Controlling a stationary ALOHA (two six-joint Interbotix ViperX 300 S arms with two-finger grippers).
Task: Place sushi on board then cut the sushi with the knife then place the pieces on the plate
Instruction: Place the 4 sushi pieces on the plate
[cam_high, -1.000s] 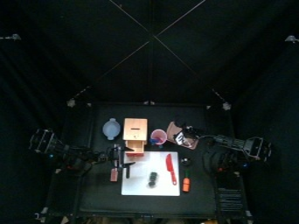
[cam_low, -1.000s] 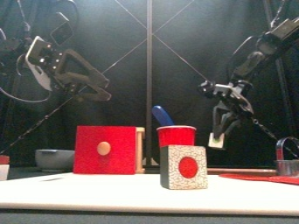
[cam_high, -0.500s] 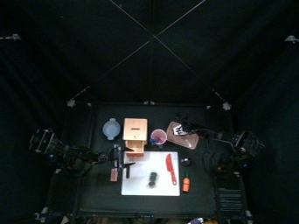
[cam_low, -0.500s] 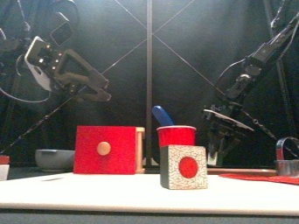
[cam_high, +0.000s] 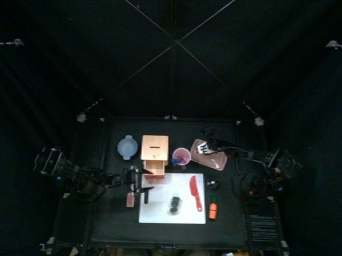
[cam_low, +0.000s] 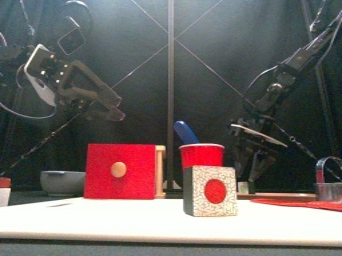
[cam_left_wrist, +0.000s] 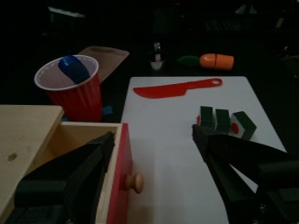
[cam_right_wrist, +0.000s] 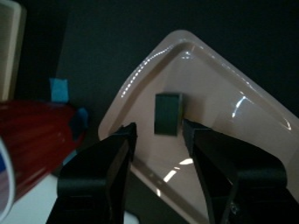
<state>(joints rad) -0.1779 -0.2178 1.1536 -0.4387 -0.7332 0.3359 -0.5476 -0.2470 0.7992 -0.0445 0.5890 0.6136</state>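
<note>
Hovering just behind the white cutting board's (cam_high: 187, 216) back right corner, the right gripper (cam_right_wrist: 158, 129) spreads its jaws over the pink tray (cam_right_wrist: 222, 96). Its wrist view shows a sushi piece (cam_right_wrist: 169, 112) lying there. The sushi roll (cam_high: 173, 205) and red knife (cam_high: 195, 190) lie on the board. The left gripper (cam_left_wrist: 152, 144), jaws apart, hangs by the board's left edge.

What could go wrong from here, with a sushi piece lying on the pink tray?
1. The right hand hangs open close over the sushi piece on the pink tray; lifting off crookedly might knock it away.
2. The red cup stands right beside the tray, so the hand could tip it in leaving.
</note>
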